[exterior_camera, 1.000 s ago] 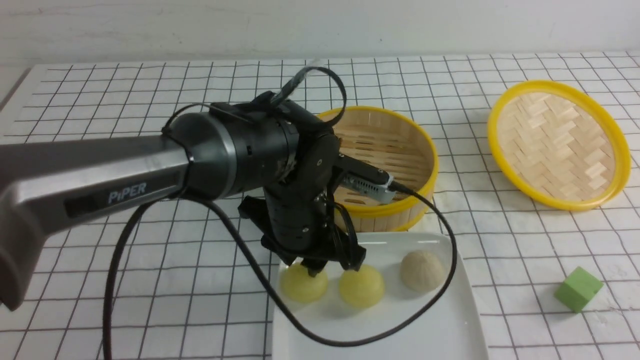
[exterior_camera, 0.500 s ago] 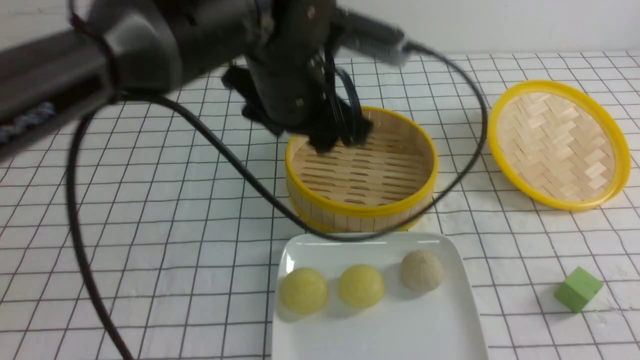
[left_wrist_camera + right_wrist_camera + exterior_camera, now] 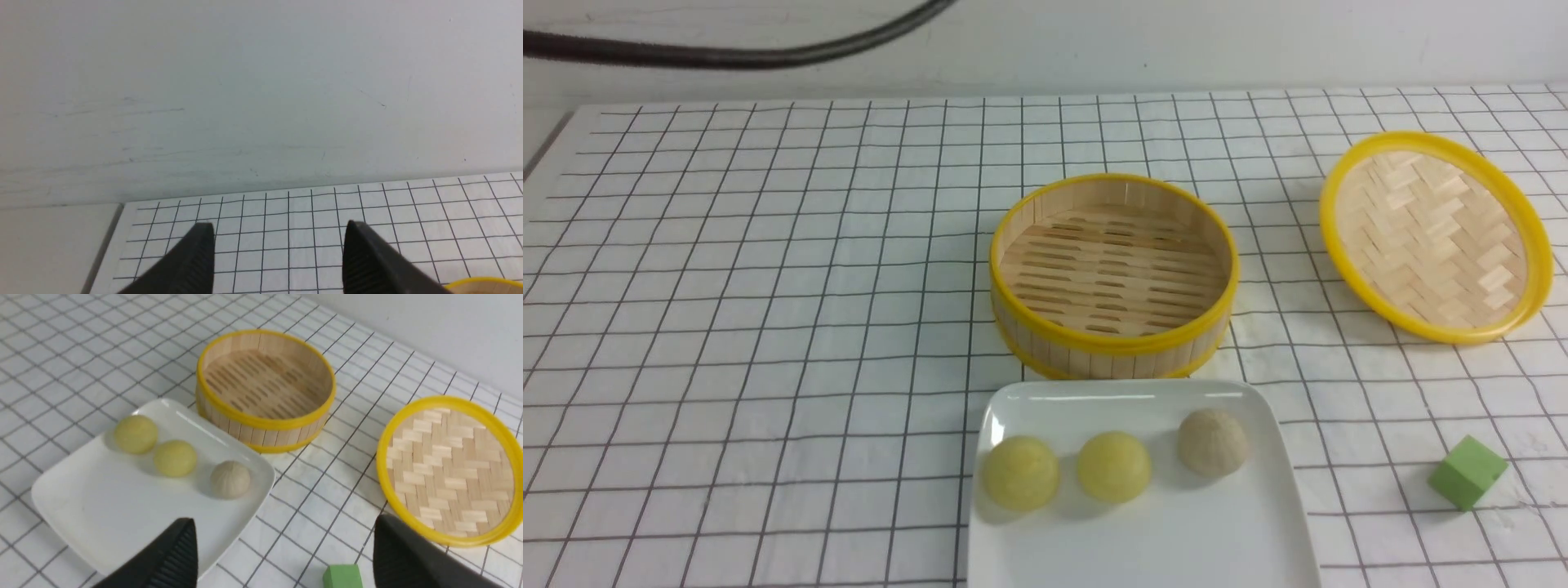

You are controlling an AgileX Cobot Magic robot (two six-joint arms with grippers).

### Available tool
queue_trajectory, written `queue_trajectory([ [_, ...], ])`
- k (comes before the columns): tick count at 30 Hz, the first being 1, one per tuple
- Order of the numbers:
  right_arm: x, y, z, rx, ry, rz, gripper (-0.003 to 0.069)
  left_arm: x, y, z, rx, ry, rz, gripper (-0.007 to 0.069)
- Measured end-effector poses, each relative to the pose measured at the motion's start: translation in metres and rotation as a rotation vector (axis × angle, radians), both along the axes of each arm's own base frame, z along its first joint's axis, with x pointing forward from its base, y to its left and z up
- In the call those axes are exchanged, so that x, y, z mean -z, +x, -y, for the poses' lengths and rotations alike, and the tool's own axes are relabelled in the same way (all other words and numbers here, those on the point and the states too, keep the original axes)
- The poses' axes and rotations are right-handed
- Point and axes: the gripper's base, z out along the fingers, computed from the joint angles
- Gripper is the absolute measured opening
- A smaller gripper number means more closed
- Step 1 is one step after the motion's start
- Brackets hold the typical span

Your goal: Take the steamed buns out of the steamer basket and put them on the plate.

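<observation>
One white plate (image 3: pixel 1143 539) lies nearest the camera. It carries three steamed buns in a row: a pale yellow bun (image 3: pixel 1020 473), a second pale yellow bun (image 3: pixel 1113 466) and a greyish beige bun (image 3: pixel 1213 443), none touching. One green cube (image 3: pixel 1466 472) sits to the right, well apart. Just behind the plate stands one steamer basket (image 3: pixel 1115 343), its slatted floor bare. Farther right lies one woven yellow-rimmed lid (image 3: pixel 1433 233). Two grippers appear only in wrist views: the left gripper (image 3: pixel 280 228) and the right gripper (image 3: pixel 286 524) each have two fingers spread apart, gripping nothing.
</observation>
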Motion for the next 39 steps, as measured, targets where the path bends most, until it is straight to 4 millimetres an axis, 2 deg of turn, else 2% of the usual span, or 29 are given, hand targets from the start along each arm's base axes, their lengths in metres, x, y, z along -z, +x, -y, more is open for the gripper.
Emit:
queue_trajectory([
  [3, -0.004, 0.003, 0.003, 0.042, 0.016, 0.039, 0.0558, -0.006, -0.01, -0.009, 0.003, 0.017, 0.012, 0.0428],
  [9, -0.016, 0.012, 0.018, 0.235, 0.027, 0.185, 0.0558, -0.024, -0.039, -0.036, 0.0, 0.013, 0.048, 0.0385],
  [14, -0.019, 0.016, 0.032, 0.388, 0.014, 0.229, 0.0558, -0.032, -0.064, -0.057, 0.012, 0.032, 0.044, 0.0335],
  [19, -0.018, 0.014, 0.041, 0.482, 0.025, 0.212, 0.0558, -0.035, -0.082, -0.069, 0.046, 0.001, 0.026, 0.031],
  [28, -0.007, 0.01, 0.04, 0.485, 0.055, 0.078, 0.0558, -0.04, -0.112, -0.082, 0.164, -0.114, 0.026, 0.0303],
  [30, -0.002, 0.004, 0.04, 0.467, 0.084, 0.032, 0.0558, -0.041, -0.121, -0.085, 0.205, -0.139, 0.027, 0.0303],
  [34, 0.005, -0.008, 0.04, 0.43, 0.1, -0.028, 0.0558, -0.041, -0.128, -0.086, 0.248, -0.165, 0.019, 0.0303],
  [39, 0.014, -0.027, 0.04, 0.357, 0.09, -0.078, 0.0558, -0.03, -0.125, -0.081, 0.27, -0.155, -0.029, 0.0303],
])
